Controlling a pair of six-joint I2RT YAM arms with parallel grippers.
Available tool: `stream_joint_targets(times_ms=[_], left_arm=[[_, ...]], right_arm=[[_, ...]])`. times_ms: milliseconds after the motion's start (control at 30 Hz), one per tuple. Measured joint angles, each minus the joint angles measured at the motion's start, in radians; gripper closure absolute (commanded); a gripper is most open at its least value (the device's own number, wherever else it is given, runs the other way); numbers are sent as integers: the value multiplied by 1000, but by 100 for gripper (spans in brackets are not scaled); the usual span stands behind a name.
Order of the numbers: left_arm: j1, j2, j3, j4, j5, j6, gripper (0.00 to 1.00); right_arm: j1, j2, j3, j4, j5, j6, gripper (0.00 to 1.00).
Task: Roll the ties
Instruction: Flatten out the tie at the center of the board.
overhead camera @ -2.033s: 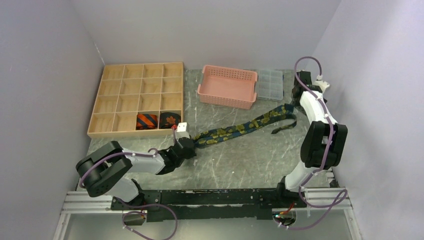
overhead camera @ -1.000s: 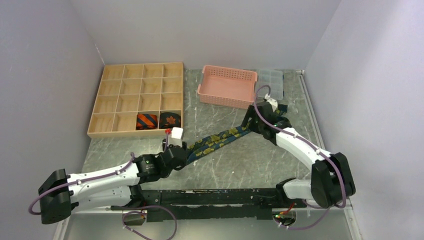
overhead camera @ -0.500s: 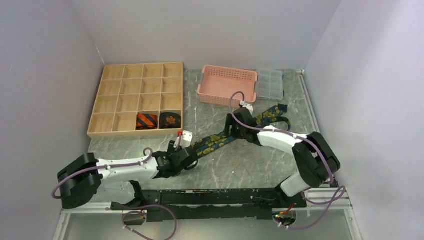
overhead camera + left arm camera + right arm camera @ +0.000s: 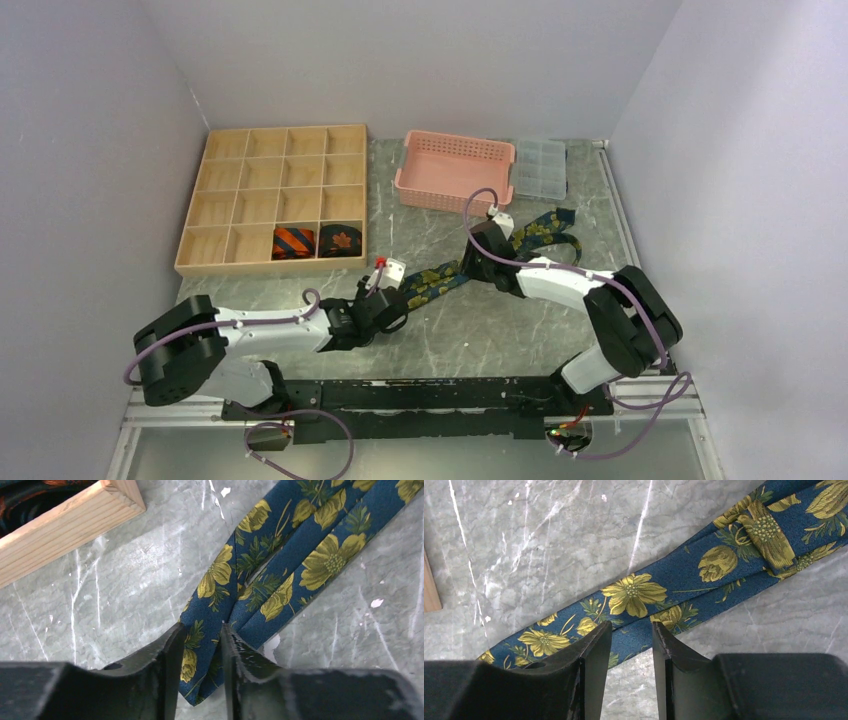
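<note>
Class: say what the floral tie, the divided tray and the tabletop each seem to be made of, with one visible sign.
Floral tie: fine-textured fabric, matte, possibly silk or polyester; it lies limp and folds flat.
Divided tray: pale, unfinished-looking wood; grain lines show on its rim.
Tabletop: smooth grey marble-look surface with white veins; stone or printed laminate, unclear.

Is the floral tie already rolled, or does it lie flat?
Flat, not rolled: the floral tie lies stretched along the table, two strips side by side in the left wrist view.
</note>
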Motion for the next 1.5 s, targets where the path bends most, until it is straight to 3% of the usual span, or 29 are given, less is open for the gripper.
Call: stream_joint_targets(times_ms=[233,500,833,867,1000,1033,1100,1167,1333,1500], left_arm=[[0,68,0,5,32,21,96],[0,70,0,-2,35,24,97],[0,-225,-31,-134,50,-92,97],[0,-241,-31,-149,52,-105,88],[-1,-260,-32,-172,73,-101,23],[-1,-253,-32,-163,79,-88,14],[1,-212,-10,-143,95,-40,11],[29,-114,61,-122,152,19,11],[175,92,223,-31,349,146,14],[221,230,317,16,492,213,20]], right_arm=[[0,8,-7,3,1,16,71],[-7,17,-7,-6,15,35,80],[-60,22,-41,6,17,51,87],[-60,20,-43,7,19,51,87],[-59,-6,-65,16,11,42,76],[-57,-16,-69,14,9,38,72],[-50,-29,-70,16,0,28,65],[-42,-39,-70,16,-10,19,64],[-28,-55,-70,19,-24,14,70],[-28,-43,-70,31,-34,14,74]])
